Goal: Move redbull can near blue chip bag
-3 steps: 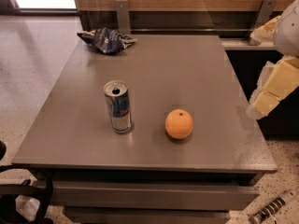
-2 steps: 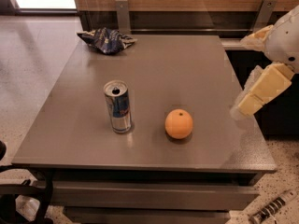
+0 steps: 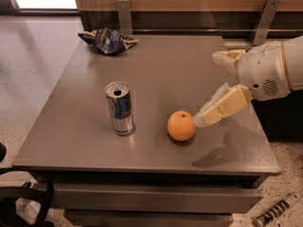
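Currently, the gripper (image 3: 206,90) hangs over the right side of the table (image 3: 156,65), reaching in from the right edge with its jaws spread wide and nothing between them. Its lower finger (image 3: 221,109) slopes down to the left, and the tip sits just beside the orange (image 3: 181,125); contact cannot be confirmed. The redbull can (image 3: 119,108) stands upright to the left of the gripper, beyond the orange and well apart from the fingers. The blue chip bag (image 3: 109,40) lies crumpled at the far left corner of the table, farther from the gripper than the can and well apart from the can itself.
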`<state>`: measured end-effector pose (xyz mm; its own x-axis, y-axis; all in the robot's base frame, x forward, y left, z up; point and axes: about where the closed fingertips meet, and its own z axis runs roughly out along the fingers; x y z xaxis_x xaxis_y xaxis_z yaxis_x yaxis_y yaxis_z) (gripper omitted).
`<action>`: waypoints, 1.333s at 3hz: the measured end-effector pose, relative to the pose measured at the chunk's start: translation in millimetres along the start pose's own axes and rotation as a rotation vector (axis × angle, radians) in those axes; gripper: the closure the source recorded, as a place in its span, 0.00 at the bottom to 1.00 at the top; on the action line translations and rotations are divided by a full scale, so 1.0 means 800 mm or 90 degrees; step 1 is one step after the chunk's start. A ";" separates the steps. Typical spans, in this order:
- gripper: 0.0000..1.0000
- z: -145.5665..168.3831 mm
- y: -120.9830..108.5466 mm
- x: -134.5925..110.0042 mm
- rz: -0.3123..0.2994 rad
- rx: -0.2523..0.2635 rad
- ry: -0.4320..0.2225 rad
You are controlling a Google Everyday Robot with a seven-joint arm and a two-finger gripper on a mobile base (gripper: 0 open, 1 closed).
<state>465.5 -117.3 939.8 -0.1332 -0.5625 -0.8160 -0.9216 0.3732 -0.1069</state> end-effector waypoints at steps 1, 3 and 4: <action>0.00 0.042 0.013 -0.020 0.017 -0.014 -0.118; 0.00 0.090 0.030 -0.058 0.002 -0.030 -0.219; 0.00 0.113 0.032 -0.064 -0.014 -0.033 -0.235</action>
<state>481.6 -12.0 927.8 0.0182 -0.2623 -0.9648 -0.9411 0.3214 -0.1051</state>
